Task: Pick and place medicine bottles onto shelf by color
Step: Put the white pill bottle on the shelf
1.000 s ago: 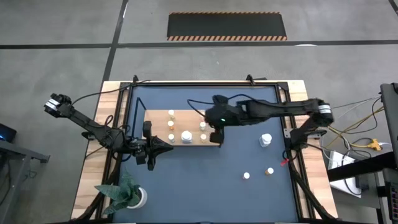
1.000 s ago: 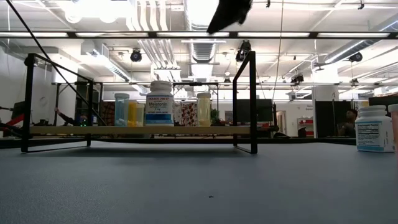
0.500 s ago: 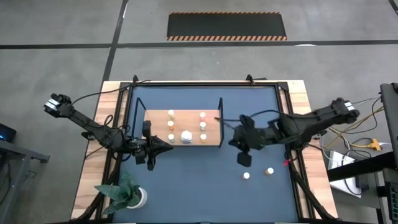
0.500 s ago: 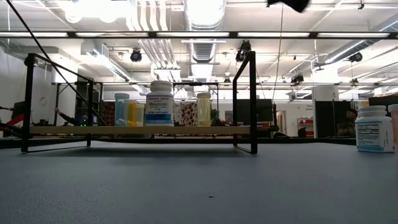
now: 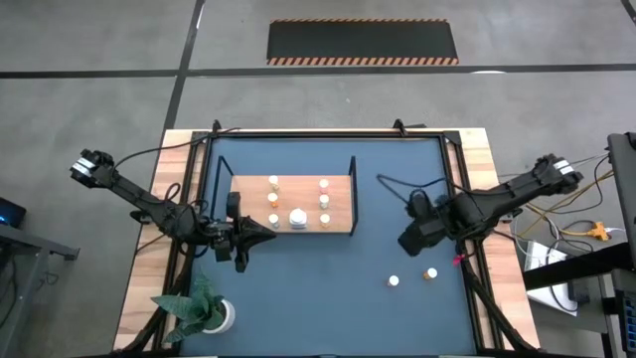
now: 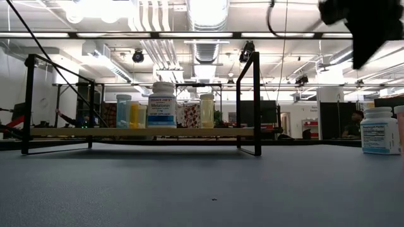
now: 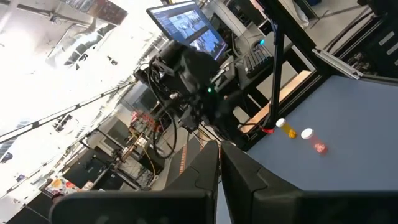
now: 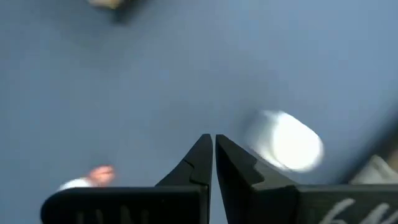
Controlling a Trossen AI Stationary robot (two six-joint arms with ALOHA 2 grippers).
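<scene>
Right claw [image 5: 409, 240] hangs above the dark blue bench [image 5: 298, 298] on the right side, well clear of the shelf [image 5: 290, 206], its fingers [image 8: 198, 158] pressed together and holding nothing; in the right wrist view a large white bottle [image 8: 285, 140] lies just beside the closed fingertips, on the bench below them; in the low view that same bottle [image 6: 379, 131] stands upright at the right edge, apart from the dark claw above it; left claw [image 5: 241, 261] waits at the left end of the shelf, high over the bench, its fingers [image 7: 205, 168] also pressed together and empty

Shelf stands on the bench left of centre, a light-brown board with thin black frame ends; on it are six small bottles in two columns with one larger white bottle [image 5: 296, 218] between them near the front edge; the left column [image 5: 273, 202] has pale and orange-tinted tops, the right column [image 5: 324, 203] has pale and yellowish tops; from the low view the larger labelled bottle [image 6: 162, 105] sits at the front with a bluish one [image 6: 124, 111] and yellowish ones beside it

Two small bottles remain on the bench near the right front: a white-topped one [image 5: 394, 281] and a white-topped orange-yellow one [image 5: 430, 273], near each other but apart; a potted plant [image 5: 204, 310] stands at the front left corner
</scene>
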